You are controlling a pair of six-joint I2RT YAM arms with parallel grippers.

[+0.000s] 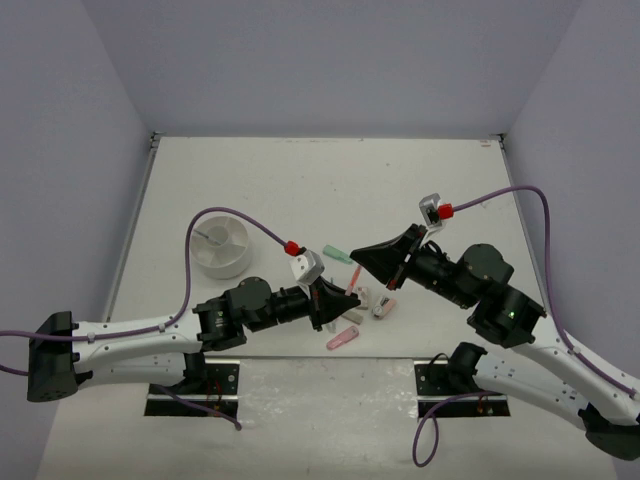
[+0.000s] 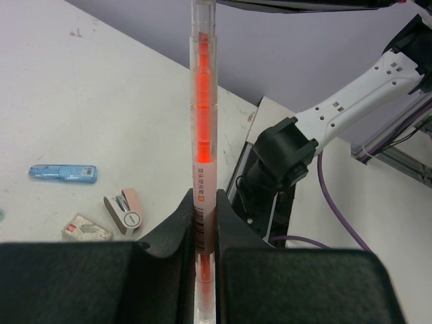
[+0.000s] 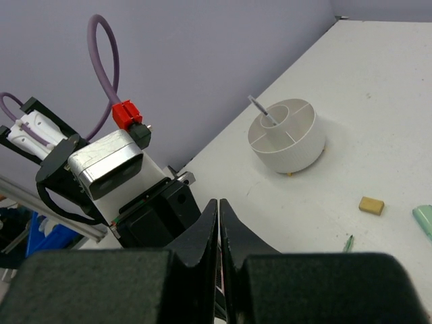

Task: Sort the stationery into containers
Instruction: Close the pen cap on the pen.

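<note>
We see a white table (image 1: 300,180) between lavender walls (image 1: 300,60). Well left of both jaws stands the white holder (image 1: 222,245), with a grey pen (image 3: 260,109) in it. The left gripper (image 2: 202,209) clamps the orange pen (image 2: 202,135); right of its jaws lie a blue marker (image 2: 62,173) and a grey eraser (image 2: 86,228). The right gripper (image 3: 218,206) is closed at the pen's far end; if it pinches the pen, we cannot tell.

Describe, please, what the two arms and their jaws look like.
Both the left arm and right arm have white links with black joints and bases. Each ends in black wedge-shaped jaws, with a grey camera at the wrist. A purple cable with a red plug runs along each. A green light glows on the right arm.
</note>
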